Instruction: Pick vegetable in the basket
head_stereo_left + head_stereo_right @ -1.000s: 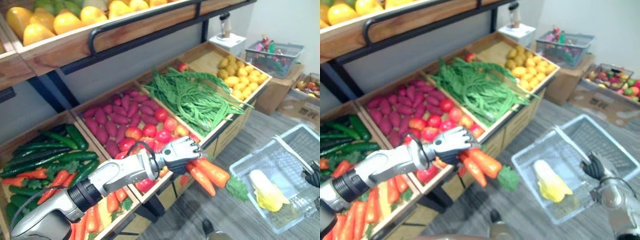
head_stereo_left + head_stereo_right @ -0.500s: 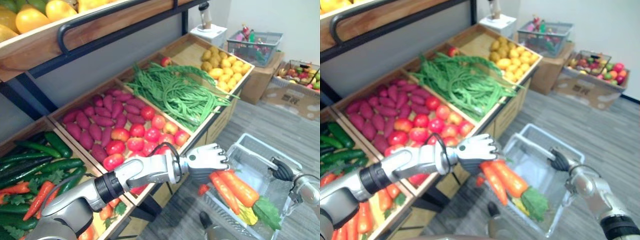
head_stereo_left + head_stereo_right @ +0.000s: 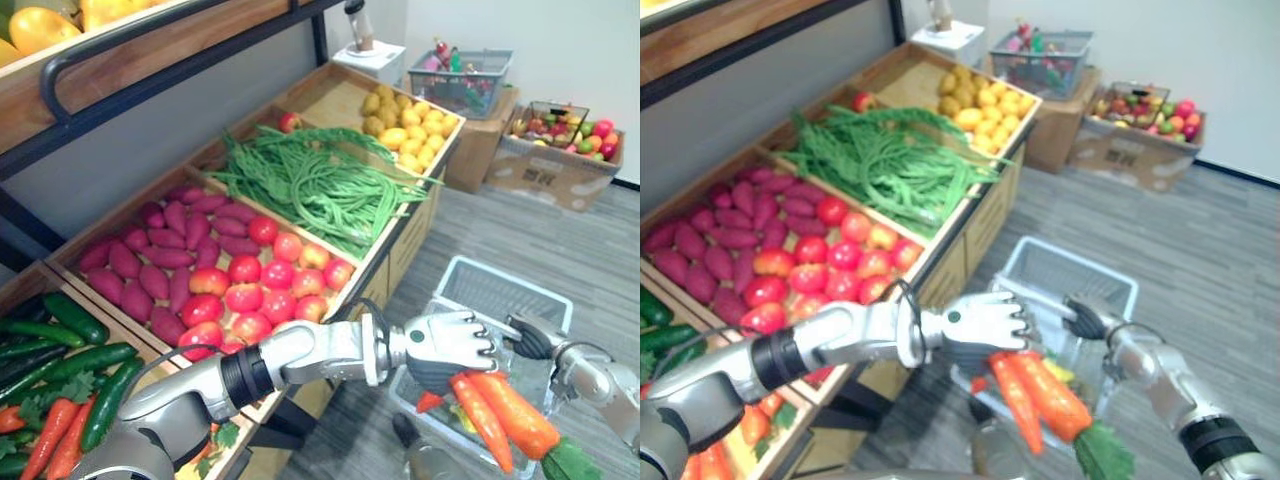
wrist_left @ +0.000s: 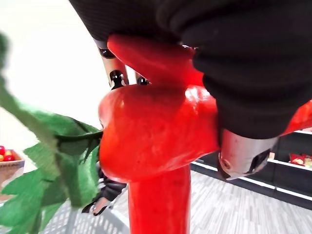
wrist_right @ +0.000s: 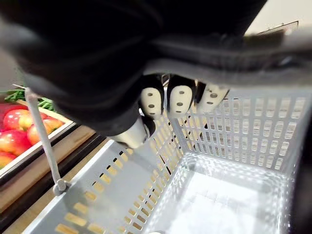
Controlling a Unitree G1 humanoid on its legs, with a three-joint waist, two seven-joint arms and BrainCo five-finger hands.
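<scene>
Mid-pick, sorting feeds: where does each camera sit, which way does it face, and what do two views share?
Left eye view: on the head, looking down at the vegetable stand; left robot hand shut on carrots, right robot hand curled round the basket handle.
Right eye view: beside it on the head, same scene.
Left wrist view: on the left wrist, facing the carrots close up; dark cover shows.
Right wrist view: on the right wrist, facing into the basket; curled fingers show.
Shared: both eye views show both robot hands.

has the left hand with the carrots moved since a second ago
Yes: the left hand holding the carrots moved from the apple crate out over the basket.
</scene>
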